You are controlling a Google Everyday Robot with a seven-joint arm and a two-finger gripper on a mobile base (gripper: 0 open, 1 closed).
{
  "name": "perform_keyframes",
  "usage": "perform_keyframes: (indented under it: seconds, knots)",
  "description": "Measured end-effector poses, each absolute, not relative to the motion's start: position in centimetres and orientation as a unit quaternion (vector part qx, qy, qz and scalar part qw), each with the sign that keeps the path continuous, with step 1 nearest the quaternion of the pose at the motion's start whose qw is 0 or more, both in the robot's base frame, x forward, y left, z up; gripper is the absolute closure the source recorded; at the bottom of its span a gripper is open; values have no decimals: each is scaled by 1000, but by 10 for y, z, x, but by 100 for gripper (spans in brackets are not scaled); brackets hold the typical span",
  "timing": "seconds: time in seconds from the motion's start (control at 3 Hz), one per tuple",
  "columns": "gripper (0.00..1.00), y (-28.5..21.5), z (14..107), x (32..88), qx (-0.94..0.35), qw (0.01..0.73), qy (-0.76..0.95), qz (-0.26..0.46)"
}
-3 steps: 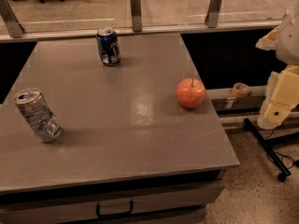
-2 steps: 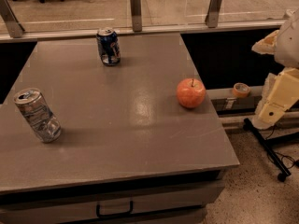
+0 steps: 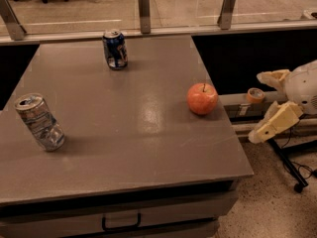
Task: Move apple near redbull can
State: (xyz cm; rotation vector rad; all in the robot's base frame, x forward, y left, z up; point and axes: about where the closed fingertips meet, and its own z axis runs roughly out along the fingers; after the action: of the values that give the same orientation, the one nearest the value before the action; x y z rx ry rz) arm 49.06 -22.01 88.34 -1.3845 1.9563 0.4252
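The apple, round and red-orange with a short stem, sits near the right edge of the grey table. The redbull can, slim and silvery, stands tilted at the table's left side, far from the apple. My gripper hangs off the table's right edge, to the right of the apple and a little lower than it. It is open and empty, with its cream fingers pointing left toward the table.
A darker blue can stands at the back of the table. A roll of tape lies on a ledge right of the apple. A glass railing runs along the table's far edge. A black stand base is on the floor at the right.
The gripper has come down and to the left, closer to the table's right edge. The apple and both cans have not moved.
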Motion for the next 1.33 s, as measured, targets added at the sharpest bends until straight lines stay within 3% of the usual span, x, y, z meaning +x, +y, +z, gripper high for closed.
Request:
perform_keyframes:
  seconds: [0.33,0.67,1.33]
  knots:
    - [0,-209,883,516,-500,439,711,229]
    - [0,-196,891,519,-483,461,695,267]
    - [0,-178,887,522,-482,465,697,256]
